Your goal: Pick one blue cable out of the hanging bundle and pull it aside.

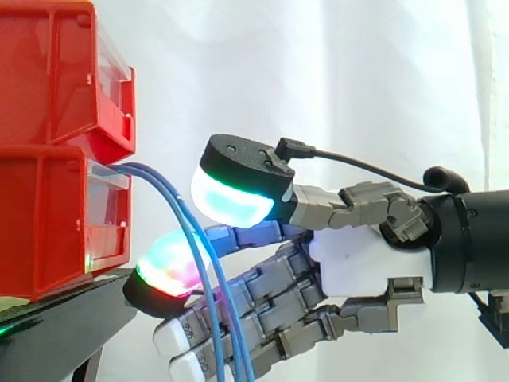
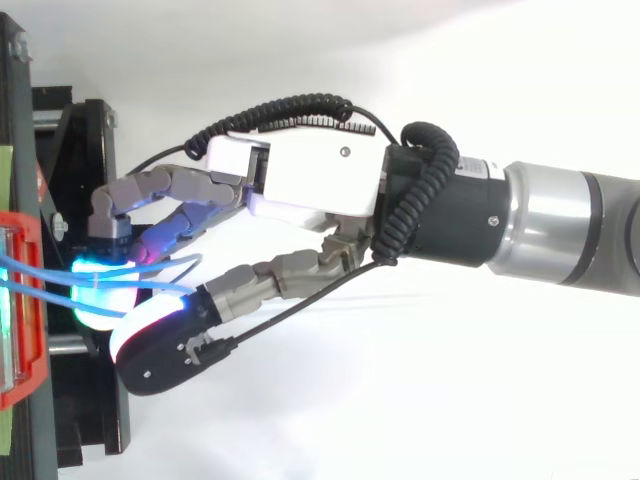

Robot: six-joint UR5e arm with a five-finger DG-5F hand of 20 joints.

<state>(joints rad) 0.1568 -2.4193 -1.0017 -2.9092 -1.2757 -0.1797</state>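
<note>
Fingers [image 1: 171, 267] of the hand [image 1: 366, 263] are spread, pinching nothing, while the blue cables [image 1: 213, 310] hang vertically across them, between the thumb and the red bin [image 1: 48, 223].

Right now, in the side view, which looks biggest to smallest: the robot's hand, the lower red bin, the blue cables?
1. hand: covers the most of the picture, though it may be nearer the camera.
2. lower red bin: cut off by the left edge.
3. blue cables: thin strands.
</note>
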